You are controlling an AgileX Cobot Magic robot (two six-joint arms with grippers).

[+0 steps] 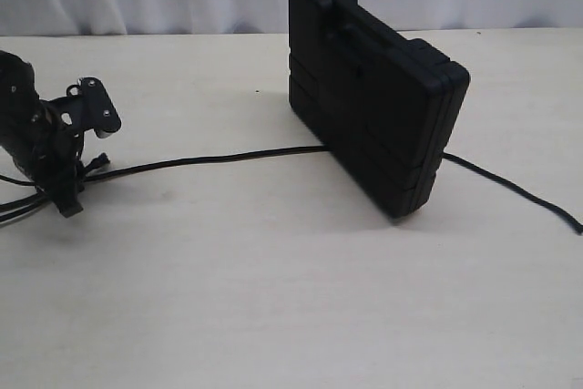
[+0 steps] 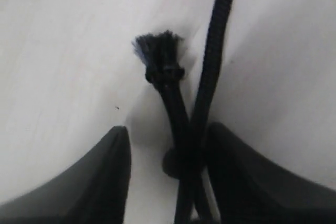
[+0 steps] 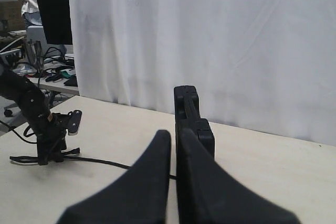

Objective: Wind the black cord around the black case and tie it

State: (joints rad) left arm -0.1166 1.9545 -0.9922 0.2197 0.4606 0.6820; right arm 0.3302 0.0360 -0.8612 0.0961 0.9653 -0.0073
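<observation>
**Operator:** Where is the black cord (image 1: 228, 158) now?

**Observer:** In the exterior view it lies flat on the tabletop (image 1: 273, 316). It starts at your left gripper (image 1: 75, 163) at 9 o'clock, meets the black case (image 1: 373, 107) and comes out again toward 3 o'clock. I cannot tell if it passes under the case or behind it. The case stands upright on its edge, a little toward 2 o'clock from the middle. I think this is so that the cord can go around it.

**Operator:** Does my left gripper hold the cord?

**Observer:** I judge that it does not. In the left wrist view the fingers (image 2: 105, 177) stand well apart. Two strands of cord lie between them, close to one finger, with a free gap before the other. The frayed end (image 2: 157, 43) and its small knot (image 2: 165, 72) lie on the tabletop just in front of the fingertips.

**Operator:** And the right gripper (image 3: 172, 142)?

**Observer:** It is fully closed and holds nothing. It hangs above the tabletop, well apart from the case and looking toward it.

**Operator:** How far is the task?

**Observer:** It is early, in my opinion. No turn goes over the top of the case and no tie is made. You need to take one end and bring it around.
</observation>
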